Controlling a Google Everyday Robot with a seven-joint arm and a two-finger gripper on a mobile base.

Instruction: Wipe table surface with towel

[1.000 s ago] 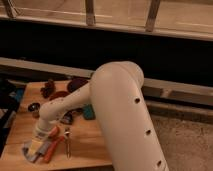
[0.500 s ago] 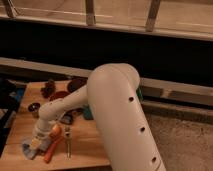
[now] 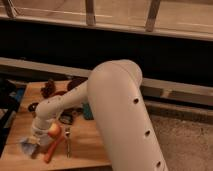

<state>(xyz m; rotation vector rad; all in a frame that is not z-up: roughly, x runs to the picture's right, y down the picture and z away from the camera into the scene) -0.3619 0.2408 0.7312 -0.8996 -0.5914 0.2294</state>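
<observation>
The wooden table [image 3: 25,105] fills the lower left of the camera view. My white arm reaches down over it from the right. My gripper [image 3: 36,142] is at the table's front left, low over the surface, gripping a pale blue-grey towel [image 3: 26,146] that hangs bunched under it. Part of the towel is hidden by the gripper.
An orange-red tool [image 3: 52,148] and a metal tool [image 3: 67,141] lie just right of the gripper. Dark objects [image 3: 49,88] sit at the table's back, a teal thing [image 3: 87,111] near the arm. A black item [image 3: 7,95] stands at the left edge. Carpet lies right.
The arm has barely moved and the gripper has closed on the towel near the table's front left corner.
</observation>
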